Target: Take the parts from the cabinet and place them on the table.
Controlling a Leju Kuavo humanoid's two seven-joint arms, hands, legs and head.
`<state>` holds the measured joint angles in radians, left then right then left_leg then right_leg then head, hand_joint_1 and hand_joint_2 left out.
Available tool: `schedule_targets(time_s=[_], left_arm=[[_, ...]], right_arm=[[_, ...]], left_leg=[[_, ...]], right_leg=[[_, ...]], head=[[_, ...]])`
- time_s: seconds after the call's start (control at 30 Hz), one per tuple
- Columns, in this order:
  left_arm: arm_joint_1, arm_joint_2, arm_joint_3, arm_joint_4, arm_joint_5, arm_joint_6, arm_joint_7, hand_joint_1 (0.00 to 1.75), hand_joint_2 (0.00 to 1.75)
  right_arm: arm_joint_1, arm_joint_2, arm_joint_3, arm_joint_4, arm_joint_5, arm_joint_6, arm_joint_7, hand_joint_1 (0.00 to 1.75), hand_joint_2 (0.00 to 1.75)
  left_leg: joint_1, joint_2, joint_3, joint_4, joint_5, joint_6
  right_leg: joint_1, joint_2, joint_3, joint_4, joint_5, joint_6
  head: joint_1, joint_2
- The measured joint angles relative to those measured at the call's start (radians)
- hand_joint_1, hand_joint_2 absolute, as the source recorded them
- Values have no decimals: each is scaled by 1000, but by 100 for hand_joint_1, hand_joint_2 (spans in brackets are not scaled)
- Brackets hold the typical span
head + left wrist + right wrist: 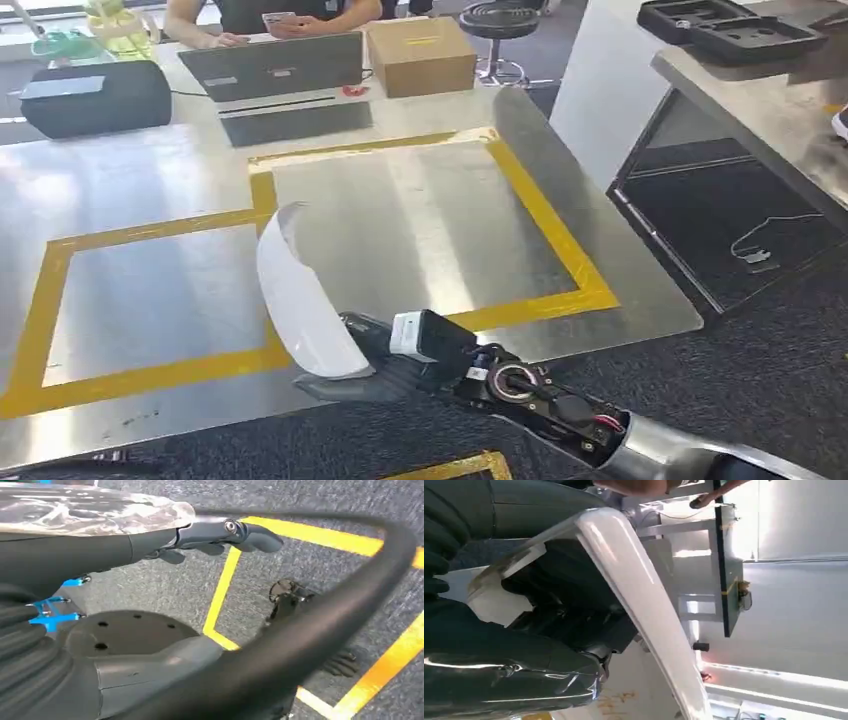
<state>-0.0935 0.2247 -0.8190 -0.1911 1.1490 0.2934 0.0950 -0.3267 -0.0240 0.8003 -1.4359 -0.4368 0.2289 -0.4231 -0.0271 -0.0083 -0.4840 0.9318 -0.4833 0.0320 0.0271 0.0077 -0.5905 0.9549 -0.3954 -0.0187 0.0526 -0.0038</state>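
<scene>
From the head view, the right hand (375, 350) gripped a curved white panel (300, 295) by its lower end, above the near edge of the counter (420, 220); its long axis rose up and away. It looked light, stiff and glossy, likely slippery. The right wrist view showed dark fingers (569, 615) closed on it. The left wrist view showed the left hand (225, 532) hanging empty, fingers straight.

Brushed-metal surface (420, 230), strong glare, marked with yellow tape outlines (560, 240) forming two adjoining rectangles, the right one set farther back. Along the far edge: open dark laptop (272, 66), cardboard box (420, 55) just right of it, small red item (354, 91) between them, black rounded case (95, 98) at far left. A person's forearms rest behind the laptop. Dark carpet floor (780, 390) below, with yellow tape lines.
</scene>
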Motion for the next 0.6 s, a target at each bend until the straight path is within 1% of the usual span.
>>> schedule_targets(time_s=[0.1, 0.13, 0.2, 0.33, 0.37, 0.4, 0.43, 0.47, 0.5, 0.57, 0.6], left_arm=[[-1, 2, 0, 0, 0, 0, -2, 0, 175], [-1, 2, 0, 0, 0, 0, -2, 0, 175], [0, 4, 0, 0, 3, 0, -2, 0, 175], [0, 5, 0, 0, 3, 0, 3, 0, 175], [1, 8, 0, 0, 3, 0, 6, 0, 175], [0, 7, 0, 0, 3, 0, 7, 0, 175], [-1, 4, 0, 0, 3, 0, 8, 0, 175], [-1, 3, 0, 0, 3, 0, 9, 0, 175], [-1, 4, 0, 0, 3, 0, 8, 0, 175], [0, 4, 0, 0, 0, 2, -1, 0, 175], [0, 4, 0, 0, 0, 2, -3, 0, 175]], right_arm=[[0, 0, 1, 0, 0, 0, -3, 171, 175], [0, 0, 1, 1, 0, 0, -5, 171, 175], [0, 0, 2, 1, -3, 0, -7, 171, 175], [0, 0, 2, 1, -4, -1, -7, 171, 175], [0, 0, 3, 1, -4, -1, -7, 171, 175], [0, 0, 3, 1, -4, -2, -8, 171, 175], [0, 0, 3, 0, -4, -4, -8, 171, 175], [1, 0, 3, 0, -4, -6, -8, 171, 175], [-2, 0, 2, 0, -4, -8, -9, 171, 175], [3, 0, 3, 1, -4, -12, -8, 171, 175], [6, 0, 3, 1, -4, -13, -8, 171, 175]], left_leg=[[0, 0, 3, -6, -6, -6], [0, 0, 6, -13, -11, -5], [0, 0, 7, -15, -11, -5], [0, 0, 8, -16, -11, -5], [-6, 0, 9, -11, -9, 3], [-5, 0, 11, -16, -1, 10], [6, 2, 19, -42, 12, 11], [11, 9, 30, -54, 17, 9], [16, 10, 33, -59, 18, 12], [21, 12, 33, -59, 18, 11], [24, 12, 34, -58, 17, 10]], right_leg=[[0, 0, -1, 0, -7, -2], [1, 0, -1, 0, -7, -2], [1, 0, -1, 0, -9, -4], [1, 0, 0, -1, -9, -4], [-4, -1, 3, -6, 0, 5], [-4, -1, 6, -11, 5, 10], [4, 1, 9, -12, 5, 13], [2, 0, -3, 0, -15, 19], [-2, 1, -25, 62, -56, 27], [-18, 0, -92, 228, -126, 41], [-27, -1, -121, 298, -147, 49]], head=[[0, 0], [0, 0], [-1, 0], [-1, 0], [-1, 0], [-2, 0], [-3, 0], [-3, 0], [5, 0], [8, 0], [8, 0]])
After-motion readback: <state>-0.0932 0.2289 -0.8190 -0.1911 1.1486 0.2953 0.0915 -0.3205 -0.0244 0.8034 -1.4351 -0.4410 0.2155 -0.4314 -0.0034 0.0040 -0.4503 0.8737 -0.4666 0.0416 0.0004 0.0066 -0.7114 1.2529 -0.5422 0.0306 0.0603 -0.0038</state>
